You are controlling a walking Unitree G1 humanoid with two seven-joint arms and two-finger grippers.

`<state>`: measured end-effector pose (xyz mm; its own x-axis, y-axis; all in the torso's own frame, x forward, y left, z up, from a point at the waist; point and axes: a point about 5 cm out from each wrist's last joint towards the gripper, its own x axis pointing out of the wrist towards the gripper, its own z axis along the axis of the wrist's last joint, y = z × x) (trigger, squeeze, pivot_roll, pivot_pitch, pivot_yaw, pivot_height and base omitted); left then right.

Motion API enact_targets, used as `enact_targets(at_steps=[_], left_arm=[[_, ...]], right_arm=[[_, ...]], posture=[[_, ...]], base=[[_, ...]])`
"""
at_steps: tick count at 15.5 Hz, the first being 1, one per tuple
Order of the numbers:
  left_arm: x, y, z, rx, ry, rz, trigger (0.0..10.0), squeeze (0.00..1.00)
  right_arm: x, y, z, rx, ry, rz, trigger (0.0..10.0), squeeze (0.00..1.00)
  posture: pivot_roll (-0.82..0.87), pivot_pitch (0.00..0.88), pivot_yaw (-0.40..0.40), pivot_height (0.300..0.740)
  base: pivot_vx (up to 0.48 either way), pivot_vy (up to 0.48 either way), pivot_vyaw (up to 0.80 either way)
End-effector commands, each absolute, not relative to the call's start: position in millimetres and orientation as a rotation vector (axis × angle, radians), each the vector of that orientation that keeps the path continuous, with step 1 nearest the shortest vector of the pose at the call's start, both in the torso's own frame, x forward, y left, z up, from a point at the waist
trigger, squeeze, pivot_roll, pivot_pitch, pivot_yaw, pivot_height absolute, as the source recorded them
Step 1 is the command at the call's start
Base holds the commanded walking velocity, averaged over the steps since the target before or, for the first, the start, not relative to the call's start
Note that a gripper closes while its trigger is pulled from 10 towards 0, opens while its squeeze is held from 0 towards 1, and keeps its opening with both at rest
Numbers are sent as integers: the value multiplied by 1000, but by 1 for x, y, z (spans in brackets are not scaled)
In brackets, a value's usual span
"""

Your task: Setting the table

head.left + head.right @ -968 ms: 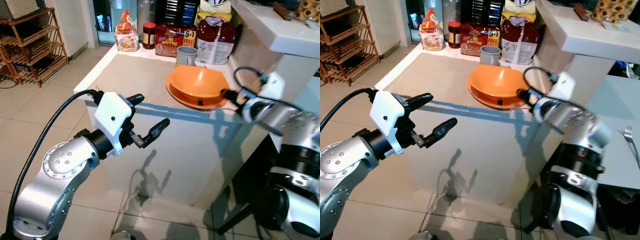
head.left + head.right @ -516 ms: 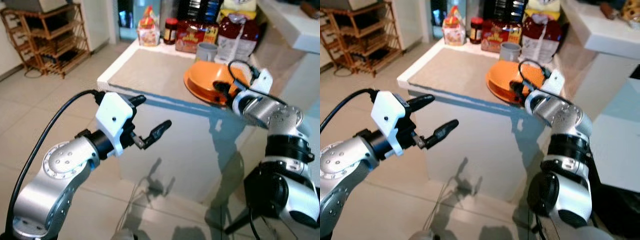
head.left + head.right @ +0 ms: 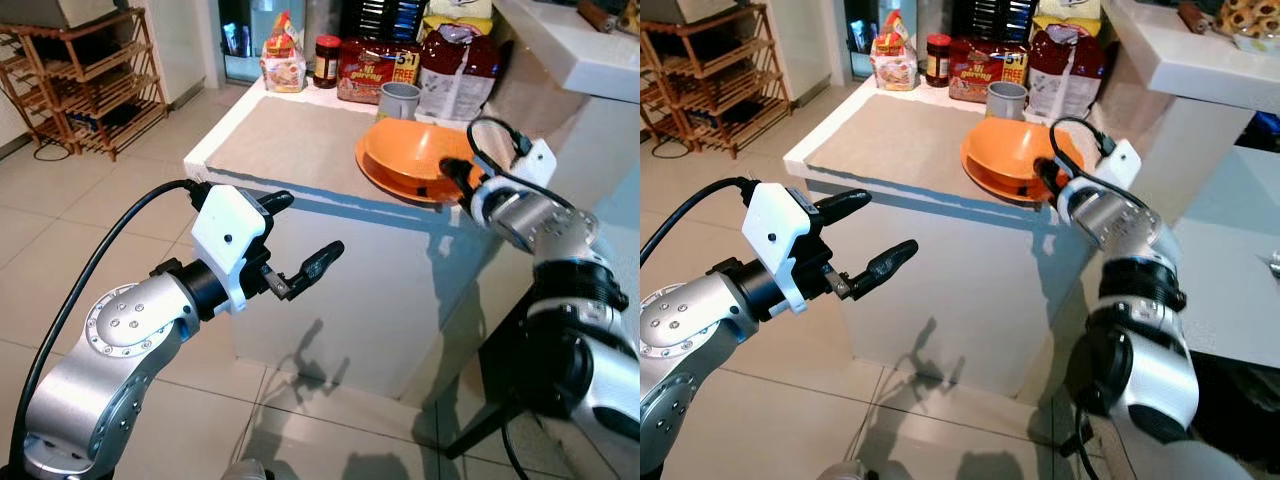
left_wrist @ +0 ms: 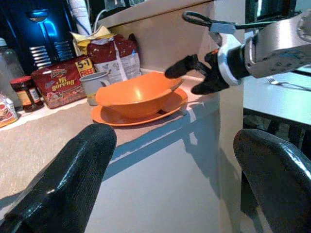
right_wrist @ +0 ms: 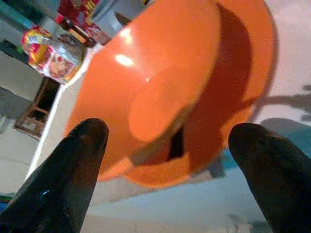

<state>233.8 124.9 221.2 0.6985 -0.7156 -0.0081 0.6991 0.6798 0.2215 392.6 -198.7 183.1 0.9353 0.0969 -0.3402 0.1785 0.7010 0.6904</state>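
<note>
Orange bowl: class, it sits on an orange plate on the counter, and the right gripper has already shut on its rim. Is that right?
Not quite. The bowl does sit on the plate on the counter, but the right gripper is open and short of the rim, as the left wrist view shows.

— Count check from my console. Orange ware on the counter (image 3: 300, 150)?

— I log one orange bowl (image 3: 405, 160) and one orange plate (image 3: 385, 183) under it.

— Along the back edge?

— One grey mug (image 3: 398, 100), one red-lidded jar (image 3: 326, 60), three food packets: a small snack bag (image 3: 282, 62), a red noodle pack (image 3: 377, 72), a red-and-white bag (image 3: 458, 65).

— Elsewhere?

— One wooden rack (image 3: 85, 85).
</note>
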Motion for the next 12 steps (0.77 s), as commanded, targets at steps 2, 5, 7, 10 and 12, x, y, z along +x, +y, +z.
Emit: enact_targets(at_steps=[2,5,7,10,12], left_arm=[[235,123,226,226,-95,-817,10000,0],[235,122,226,230,-94,-824,10000,0],[235,122,226,230,-94,-827,10000,0],[234,122,227,234,-92,-829,10000,0],[234,123,227,236,-92,-831,10000,0]], right_arm=[[401,-200,191,825,311,-50,10000,0],[406,-200,194,826,287,-84,6784,0],[409,-201,192,830,281,-114,4275,0],[410,-199,190,843,274,-120,0,0],[411,-198,189,850,271,-122,0,0]], posture=[[162,4,-48,740],[174,0,-50,740],[177,0,-51,740],[182,1,-52,740],[191,1,-50,740]], base=[[0,0,0],[0,0,0],[0,0,0],[0,0,0],[0,0,0]])
